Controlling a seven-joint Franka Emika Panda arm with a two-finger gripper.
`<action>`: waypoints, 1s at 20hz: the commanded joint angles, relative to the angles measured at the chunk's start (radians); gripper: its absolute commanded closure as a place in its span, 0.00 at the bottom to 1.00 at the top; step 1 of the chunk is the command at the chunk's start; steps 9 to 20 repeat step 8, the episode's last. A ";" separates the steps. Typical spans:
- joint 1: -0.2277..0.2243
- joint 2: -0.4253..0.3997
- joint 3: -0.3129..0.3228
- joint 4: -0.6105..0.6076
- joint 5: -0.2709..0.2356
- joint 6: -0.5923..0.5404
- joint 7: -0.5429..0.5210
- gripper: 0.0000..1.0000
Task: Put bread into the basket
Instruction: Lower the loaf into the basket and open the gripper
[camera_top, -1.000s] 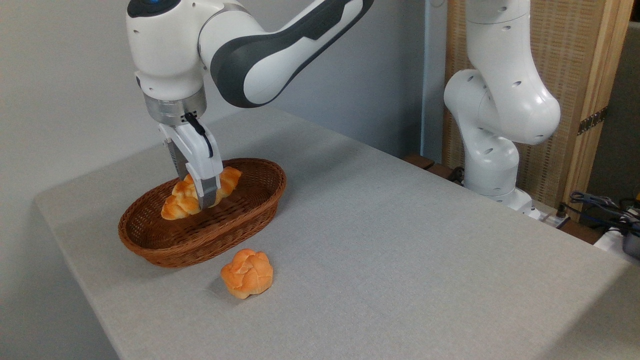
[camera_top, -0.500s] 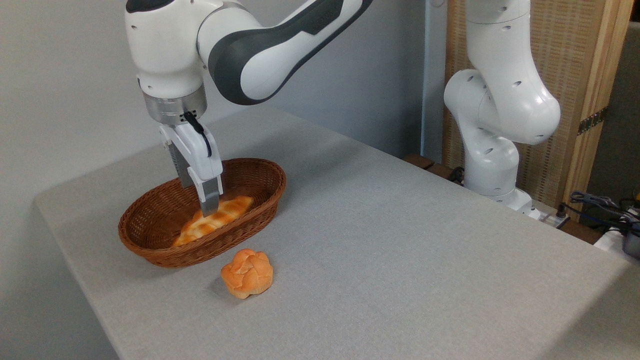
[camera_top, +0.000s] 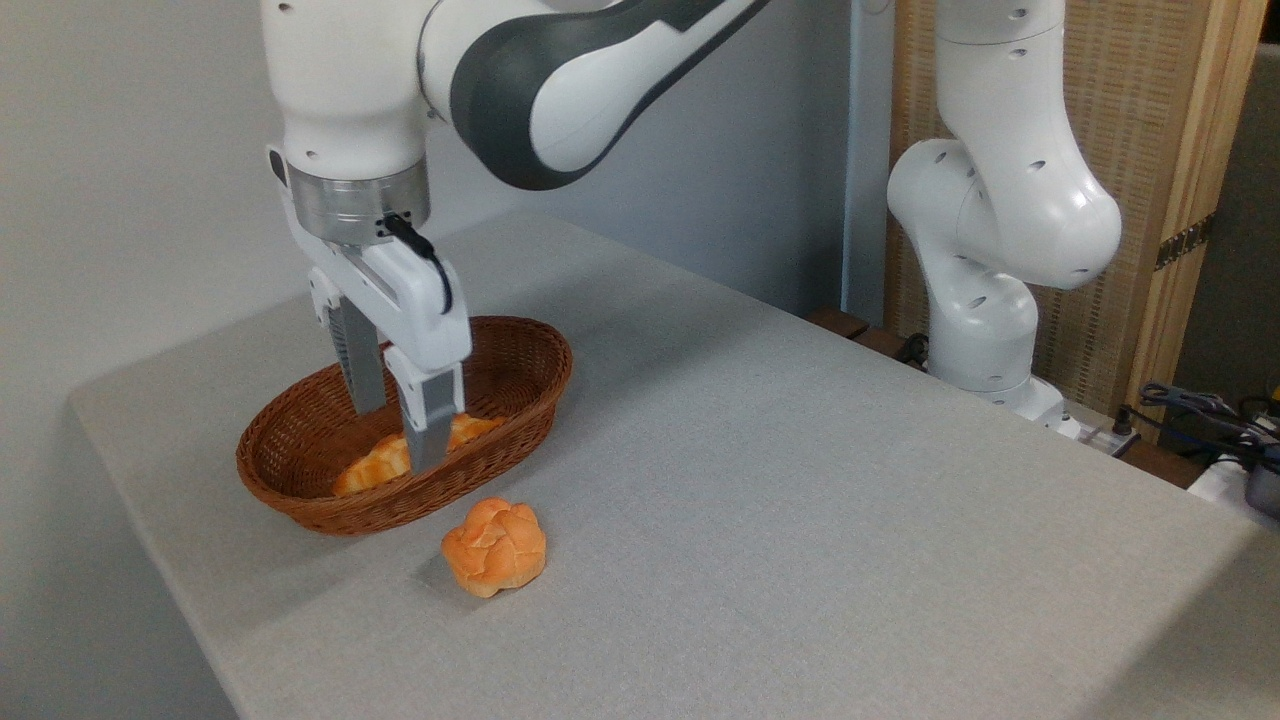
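My end effector (camera_top: 398, 438) now hangs open and empty, lifted clear. The braided loaf (camera_top: 385, 463) it released lies below in the wicker basket (camera_top: 520, 395). I judge the task done.

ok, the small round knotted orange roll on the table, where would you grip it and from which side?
Judging by its shape, take the small round knotted orange roll across its widest middle, from straight above. It sits alone on the grey table, in front of the reddish-brown woven wicker basket, so the end effector has room on both flanks. The lumpy top offers no flat faces.
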 joint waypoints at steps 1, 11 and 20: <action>-0.009 -0.008 0.050 0.004 0.117 -0.025 -0.052 0.00; -0.009 -0.024 0.086 0.002 0.142 -0.057 -0.080 0.00; -0.009 -0.024 0.086 0.002 0.142 -0.057 -0.080 0.00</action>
